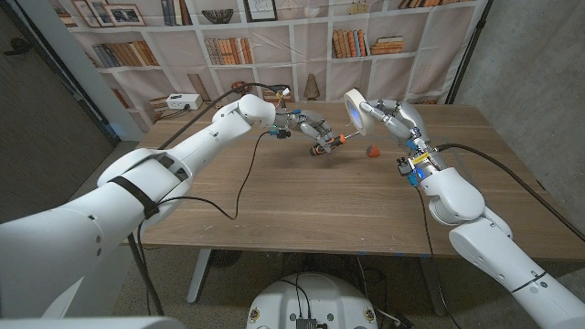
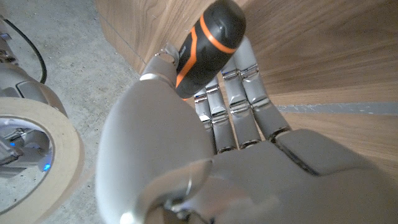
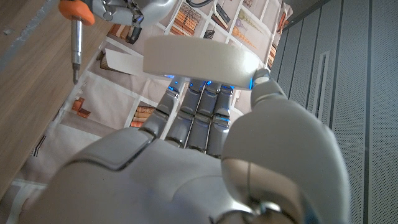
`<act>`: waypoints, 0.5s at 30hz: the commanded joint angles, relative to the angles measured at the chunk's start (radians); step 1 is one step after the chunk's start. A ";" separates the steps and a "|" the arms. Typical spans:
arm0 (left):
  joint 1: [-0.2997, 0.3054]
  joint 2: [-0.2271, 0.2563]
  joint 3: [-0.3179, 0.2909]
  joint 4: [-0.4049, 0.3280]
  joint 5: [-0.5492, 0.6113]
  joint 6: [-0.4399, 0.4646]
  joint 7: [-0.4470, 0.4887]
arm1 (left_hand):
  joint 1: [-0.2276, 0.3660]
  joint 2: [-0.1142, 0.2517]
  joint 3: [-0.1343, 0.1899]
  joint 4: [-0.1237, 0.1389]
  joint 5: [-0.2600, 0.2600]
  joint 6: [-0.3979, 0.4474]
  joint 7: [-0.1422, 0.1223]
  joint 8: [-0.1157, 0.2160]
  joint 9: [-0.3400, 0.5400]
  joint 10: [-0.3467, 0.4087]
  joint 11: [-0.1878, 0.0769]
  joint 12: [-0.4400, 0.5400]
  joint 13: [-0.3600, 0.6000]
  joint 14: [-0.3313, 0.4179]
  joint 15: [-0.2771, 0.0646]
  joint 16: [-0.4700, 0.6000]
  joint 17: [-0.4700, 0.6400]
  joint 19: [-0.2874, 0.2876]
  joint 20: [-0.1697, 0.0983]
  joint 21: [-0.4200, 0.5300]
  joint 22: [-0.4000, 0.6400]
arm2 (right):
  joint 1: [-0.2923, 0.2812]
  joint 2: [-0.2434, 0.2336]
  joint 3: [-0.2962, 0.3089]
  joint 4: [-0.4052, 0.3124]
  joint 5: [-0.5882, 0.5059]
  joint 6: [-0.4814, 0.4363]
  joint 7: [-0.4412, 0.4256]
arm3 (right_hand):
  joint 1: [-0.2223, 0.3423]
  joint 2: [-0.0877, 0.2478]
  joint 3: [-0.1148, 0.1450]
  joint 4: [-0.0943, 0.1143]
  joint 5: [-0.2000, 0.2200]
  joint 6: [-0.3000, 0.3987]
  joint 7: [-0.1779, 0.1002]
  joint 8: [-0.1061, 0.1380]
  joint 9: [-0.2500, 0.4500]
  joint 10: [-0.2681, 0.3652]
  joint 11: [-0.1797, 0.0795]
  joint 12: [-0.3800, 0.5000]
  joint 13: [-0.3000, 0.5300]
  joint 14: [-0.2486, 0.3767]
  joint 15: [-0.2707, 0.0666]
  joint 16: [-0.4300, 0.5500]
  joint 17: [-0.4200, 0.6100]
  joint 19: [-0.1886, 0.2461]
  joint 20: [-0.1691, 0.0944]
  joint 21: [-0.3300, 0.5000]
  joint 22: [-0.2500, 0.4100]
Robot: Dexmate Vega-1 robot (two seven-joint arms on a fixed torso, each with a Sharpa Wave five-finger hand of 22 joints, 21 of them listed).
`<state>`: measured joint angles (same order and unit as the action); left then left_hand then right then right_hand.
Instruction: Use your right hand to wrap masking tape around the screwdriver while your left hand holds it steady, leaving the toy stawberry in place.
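Your left hand's fingers (image 2: 239,93) are curling around the screwdriver's black-and-orange handle (image 2: 208,43), with the thumb pressing on the other side, so that hand (image 1: 306,126) is gripping the tool above the wooden table (image 1: 302,206). From the head view you are holding the screwdriver (image 1: 327,142) just off the tabletop, its metal shaft pointing toward three o'clock, toward your right hand. In the right wrist view the shaft (image 3: 76,46) is showing bare below an orange collar, with no tape on it that I can make out.

Your right hand's fingers (image 3: 199,118) are reaching up behind a roll of masking tape (image 3: 202,57), and the thumb is pressing on the roll's rim, so that hand (image 1: 388,117) is holding the roll (image 1: 353,108) raised in the air. The roll is sitting at about twelve o'clock from the screwdriver's tip, near it but apart from it. Whether a loose tape end is reaching the tool cannot be told.

A small red toy strawberry (image 1: 372,152) is lying on the table at about four o'clock from the screwdriver's tip, below your right hand and touching neither hand.

Behind the table, a backdrop printed with bookshelves (image 1: 274,46) is hanging at twelve o'clock.
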<state>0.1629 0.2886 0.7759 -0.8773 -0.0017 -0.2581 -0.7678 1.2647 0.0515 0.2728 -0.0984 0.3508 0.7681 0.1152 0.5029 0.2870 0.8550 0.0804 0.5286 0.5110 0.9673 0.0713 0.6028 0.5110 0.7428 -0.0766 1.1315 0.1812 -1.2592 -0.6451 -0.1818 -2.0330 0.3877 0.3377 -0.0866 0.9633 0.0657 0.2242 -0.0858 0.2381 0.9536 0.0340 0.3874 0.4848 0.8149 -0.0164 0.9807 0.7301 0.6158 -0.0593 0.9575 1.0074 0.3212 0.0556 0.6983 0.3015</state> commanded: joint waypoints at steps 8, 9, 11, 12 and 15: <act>0.041 0.029 -0.038 -0.097 -0.055 -0.001 -0.041 | 0.050 0.064 0.055 0.009 0.003 0.116 -0.009 0.001 0.074 0.085 -0.070 -0.001 0.318 0.285 -0.289 -0.007 0.376 0.000 -0.090 0.006 0.001 | -0.004 -0.001 -0.017 -0.002 -0.050 0.021 -0.044 | 0.125 0.130 0.116 0.045 0.001 0.007 -0.014 0.285 0.001 0.021 -0.021 0.008 0.000 -0.008 -0.090 0.006 -0.002 -0.001 0.001 0.011 0.000; 0.045 0.034 -0.041 -0.108 -0.058 0.007 -0.040 | 0.050 0.064 0.055 0.009 0.003 0.115 -0.009 0.000 0.074 0.086 -0.071 -0.001 0.318 0.286 -0.289 -0.007 0.376 0.000 -0.089 0.007 0.001 | -0.015 -0.001 -0.011 -0.008 -0.058 0.016 -0.056 | 0.126 0.130 0.116 0.045 0.001 0.009 -0.013 0.285 -0.001 0.020 -0.021 0.008 0.000 -0.008 -0.090 0.007 -0.002 -0.001 0.001 0.012 -0.001; 0.055 0.045 -0.046 -0.133 -0.061 0.027 -0.035 | 0.051 0.065 0.056 0.009 0.002 0.115 -0.007 -0.001 0.076 0.091 -0.072 -0.002 0.316 0.287 -0.289 -0.007 0.377 0.002 -0.088 0.009 0.001 | -0.040 0.000 0.002 -0.019 -0.071 0.013 -0.077 | 0.126 0.129 0.117 0.044 0.001 0.010 -0.013 0.285 -0.002 0.021 -0.020 0.009 0.000 -0.006 -0.089 0.006 -0.004 -0.001 0.002 0.014 -0.002; 0.059 0.050 -0.049 -0.143 -0.063 0.035 -0.031 | 0.051 0.065 0.056 0.008 0.002 0.114 -0.006 -0.001 0.076 0.088 -0.071 -0.003 0.316 0.287 -0.289 -0.007 0.377 0.002 -0.089 0.009 0.002 | -0.054 0.001 0.010 -0.025 -0.082 0.011 -0.089 | 0.127 0.129 0.117 0.044 0.001 0.013 -0.012 0.286 -0.004 0.020 -0.020 0.009 0.000 -0.005 -0.089 0.009 -0.002 -0.001 0.000 0.014 -0.002; 0.068 0.059 -0.055 -0.164 -0.070 0.057 -0.024 | 0.052 0.066 0.058 0.008 0.001 0.115 -0.005 -0.002 0.077 0.088 -0.073 -0.003 0.320 0.288 -0.289 -0.008 0.377 0.003 -0.089 0.011 0.002 | -0.094 0.005 0.032 -0.050 -0.112 -0.006 -0.125 | 0.128 0.128 0.118 0.043 0.001 0.014 -0.011 0.286 -0.005 0.020 -0.020 0.010 -0.001 -0.006 -0.088 0.010 -0.002 -0.002 0.001 0.017 -0.004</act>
<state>0.1980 0.3141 0.7436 -0.9594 -0.0476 -0.2619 -0.8001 1.2643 0.0518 0.2728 -0.0985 0.3468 0.7718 0.1189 0.4957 0.2870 0.8570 0.0823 0.5209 0.5256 0.9745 0.0715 0.5922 0.5489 0.7429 -0.0766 1.1355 0.1815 -1.2681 -0.6415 -0.1931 -2.0335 0.3498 0.3613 -0.1238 0.9619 0.0671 0.2242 -0.0858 0.2322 0.9536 0.0340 0.3930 0.4791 0.8149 -0.0163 0.9805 0.7253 0.6159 -0.0593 0.9592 1.0045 0.3214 0.0555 0.7074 0.2969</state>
